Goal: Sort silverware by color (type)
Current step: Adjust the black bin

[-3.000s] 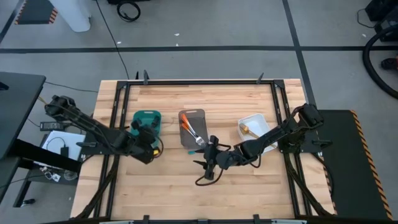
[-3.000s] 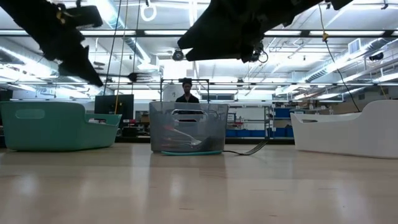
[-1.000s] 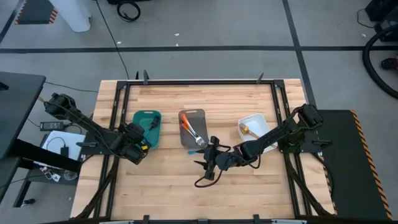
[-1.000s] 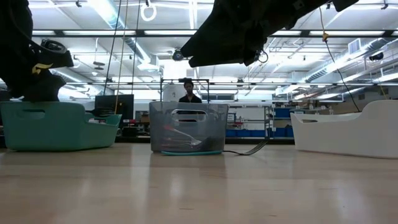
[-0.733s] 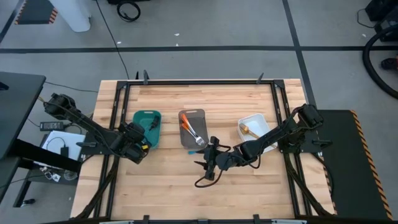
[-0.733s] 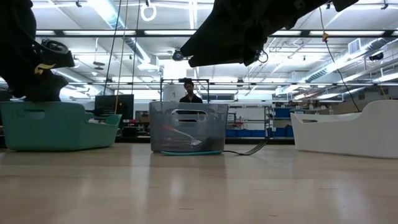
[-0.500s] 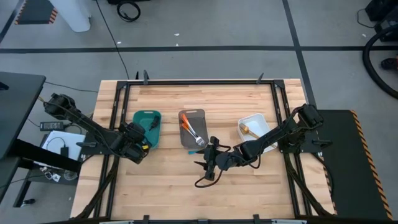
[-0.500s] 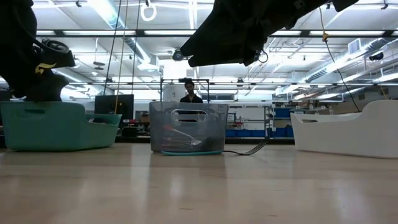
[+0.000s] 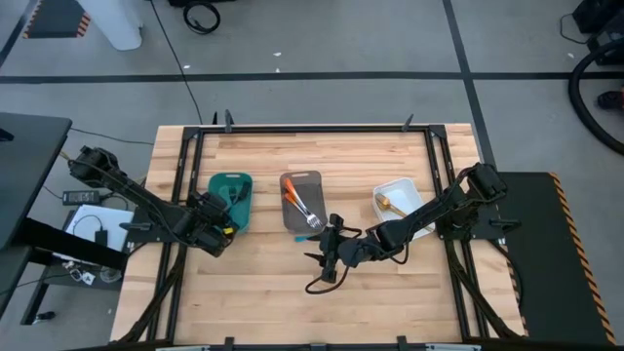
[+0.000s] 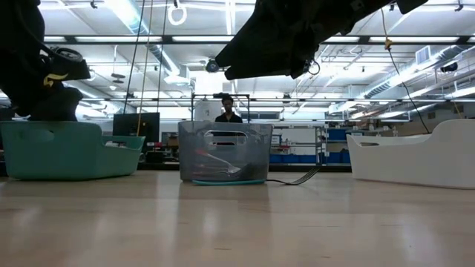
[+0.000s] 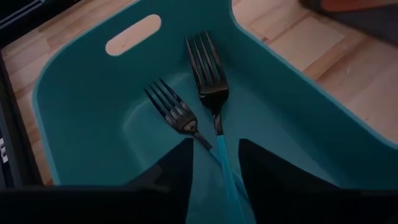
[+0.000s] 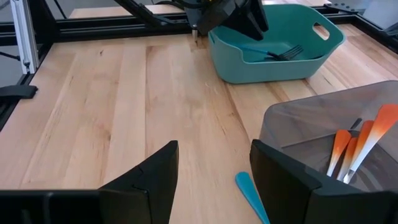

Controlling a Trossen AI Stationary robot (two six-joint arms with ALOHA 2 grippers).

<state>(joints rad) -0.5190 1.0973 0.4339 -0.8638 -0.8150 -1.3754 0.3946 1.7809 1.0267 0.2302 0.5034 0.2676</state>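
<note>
My left pincer (image 11: pixel 214 163) hangs over the near end of the teal tray (image 11: pixel 93 118), its two dark, blunt fingers (image 11: pixel 177 165) standing apart with nothing between them; past them, on the smooth moulded plastic floor of the tray, lie two forks. The blue-handled fork (image 11: pixel 211 93) has a long dark head with glossy tines and a slim, bright blue handle that runs back between my fingers, and the smaller dark fork (image 11: pixel 174 112) lies just beside it, the two handles crossing near my fingertips. The tray has rounded corners, sloping walls and an oval handle slot (image 11: pixel 132 34) cut in its far wall. My right pincer (image 12: pixel 212 163) is spread wide and empty, well above the pale planked wood of the desk (image 12: pixel 124 93), and a thin teal handle (image 12: pixel 252 196) lies flat on the boards between its fingers, just beside the grey tray (image 12: pixel 336 124). That tray is translucent, smoky plastic, and orange-handled utensils (image 12: pixel 354 146) with tapering handles lean inside it. From above, the teal tray (image 9: pixel 229 200), the grey tray (image 9: pixel 301 205) and a white tray (image 9: pixel 400 205) stand in a row across the desk, well apart, and a small gold-handled piece (image 9: pixel 390 205) rests in the white one. Beyond the desk, a person (image 10: pixel 225 110) stands in the workshop behind the grey tray
</note>
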